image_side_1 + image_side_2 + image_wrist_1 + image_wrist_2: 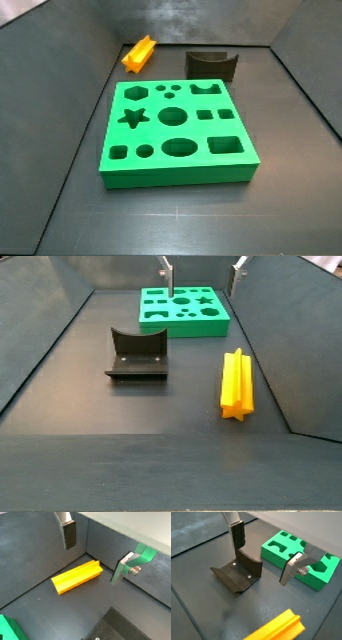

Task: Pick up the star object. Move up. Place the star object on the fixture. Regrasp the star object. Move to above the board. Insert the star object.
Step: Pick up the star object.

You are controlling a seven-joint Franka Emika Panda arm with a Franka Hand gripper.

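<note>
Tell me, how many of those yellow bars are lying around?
1: the star object lies on the floor beside the fixture, away from the board. The open pincer hangs above, empty. None seems hidden.

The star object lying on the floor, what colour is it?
Orange-yellow. The star object shows best in a side view; the open pincer hangs high above, apart.

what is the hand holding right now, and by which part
Nothing. In both wrist views the hand is open above the floor, with only empty space between its fingers. The star object lies flat on the floor below, ungrasped.
</note>
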